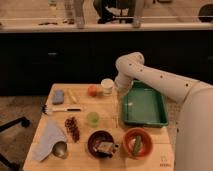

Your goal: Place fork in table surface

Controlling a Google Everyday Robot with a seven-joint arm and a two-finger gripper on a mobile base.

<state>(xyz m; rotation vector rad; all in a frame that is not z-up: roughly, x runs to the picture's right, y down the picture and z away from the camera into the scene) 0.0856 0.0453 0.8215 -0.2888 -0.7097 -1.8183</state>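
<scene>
My gripper hangs over the table surface, just left of the green tray and next to a white cup. It is shut on the top of the fork, a slim silver piece that points down over the wood between the tray and a small green cup. I cannot tell whether the fork's lower tip touches the table.
On the table are a red fruit, a blue sponge, a black-handled utensil with a white head, grapes, a dark bowl, an orange bowl, and a cloth beside a metal cup. A dark counter stands behind.
</scene>
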